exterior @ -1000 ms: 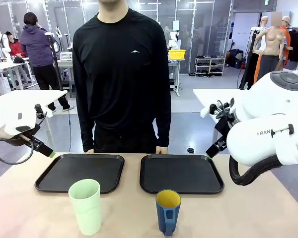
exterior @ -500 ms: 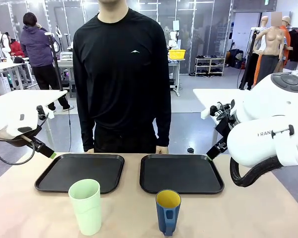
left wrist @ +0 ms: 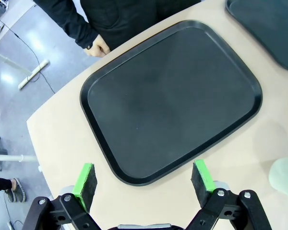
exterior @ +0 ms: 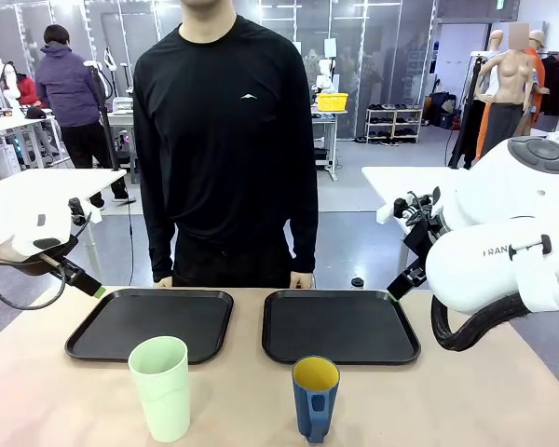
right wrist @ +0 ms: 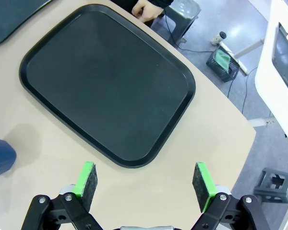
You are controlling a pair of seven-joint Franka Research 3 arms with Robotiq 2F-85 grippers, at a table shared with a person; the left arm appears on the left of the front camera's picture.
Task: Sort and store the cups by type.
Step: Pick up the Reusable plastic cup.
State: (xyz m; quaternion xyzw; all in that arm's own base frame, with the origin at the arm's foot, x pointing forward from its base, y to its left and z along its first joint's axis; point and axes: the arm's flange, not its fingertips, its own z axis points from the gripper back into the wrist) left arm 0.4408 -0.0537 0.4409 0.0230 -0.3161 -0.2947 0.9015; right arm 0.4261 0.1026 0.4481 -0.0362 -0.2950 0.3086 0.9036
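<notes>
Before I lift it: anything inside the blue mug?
Only the yellow inner wall of the blue mug shows below its rim, with nothing poking out. Its near wall hides the bottom, so small contents cannot be ruled out.

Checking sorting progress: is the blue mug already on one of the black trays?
No, the blue mug stands on the table, nearer the camera than the right tray.

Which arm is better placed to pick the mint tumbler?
Left: the tumbler stands on the left, before the left tray, near the open left gripper. The right gripper hangs by the right tray.
</notes>
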